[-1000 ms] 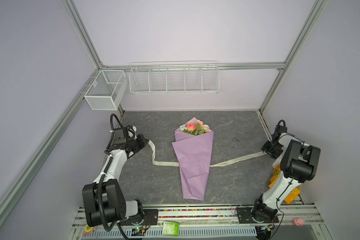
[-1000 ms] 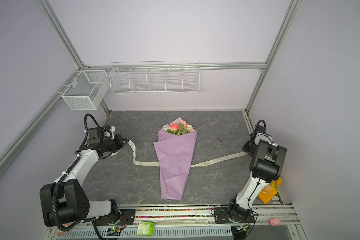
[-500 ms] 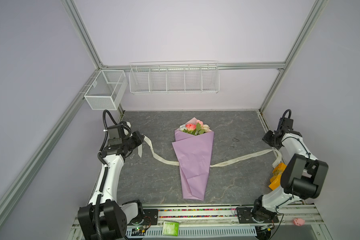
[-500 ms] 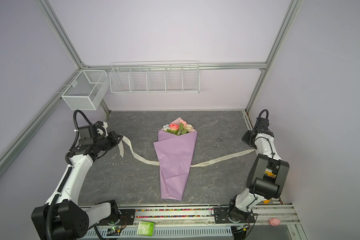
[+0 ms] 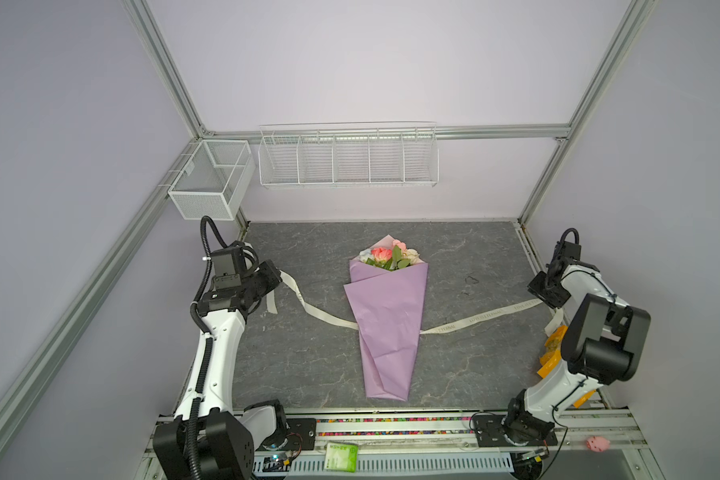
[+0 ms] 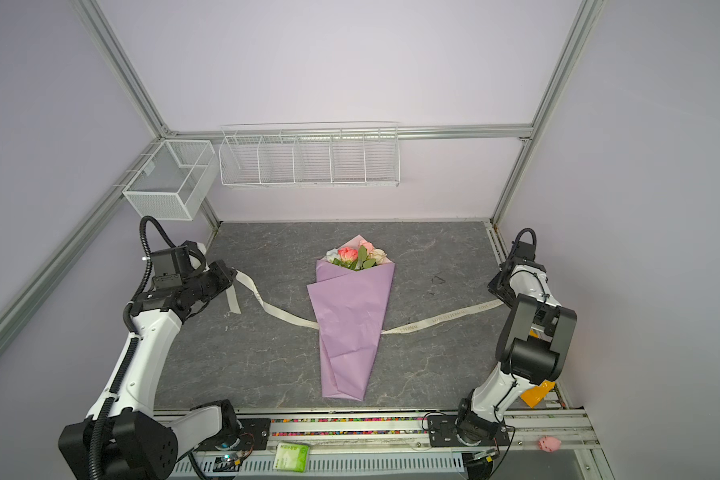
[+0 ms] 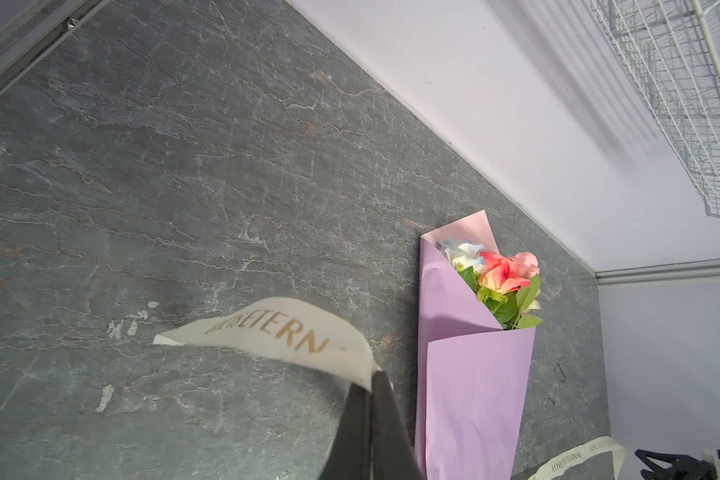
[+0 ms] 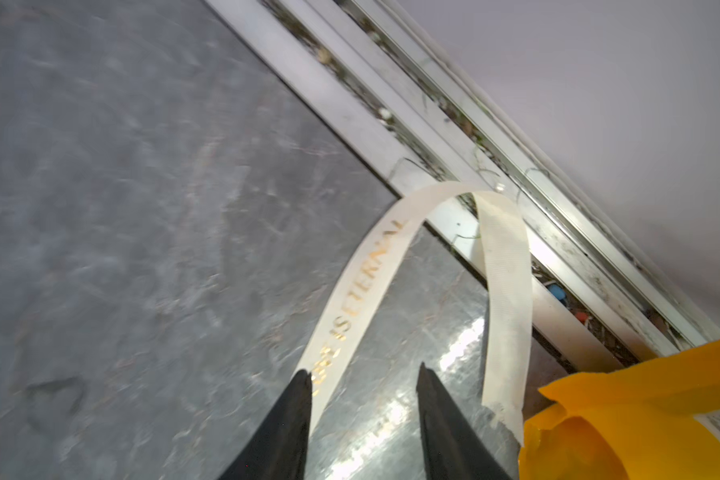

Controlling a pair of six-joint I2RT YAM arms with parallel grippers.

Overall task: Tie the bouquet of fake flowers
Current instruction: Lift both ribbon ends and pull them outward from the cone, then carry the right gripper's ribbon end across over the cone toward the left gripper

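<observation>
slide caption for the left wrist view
Left hand shut on the cream lettered ribbon, wrapped bouquet lying beyond.

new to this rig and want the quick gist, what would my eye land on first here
The bouquet of fake flowers, wrapped in a lilac paper cone, lies in the middle of the grey table. A cream lettered ribbon runs out from under the cone to both sides: the left gripper has its jaws shut on it near one end, the right gripper has its jaws apart by the other.
</observation>
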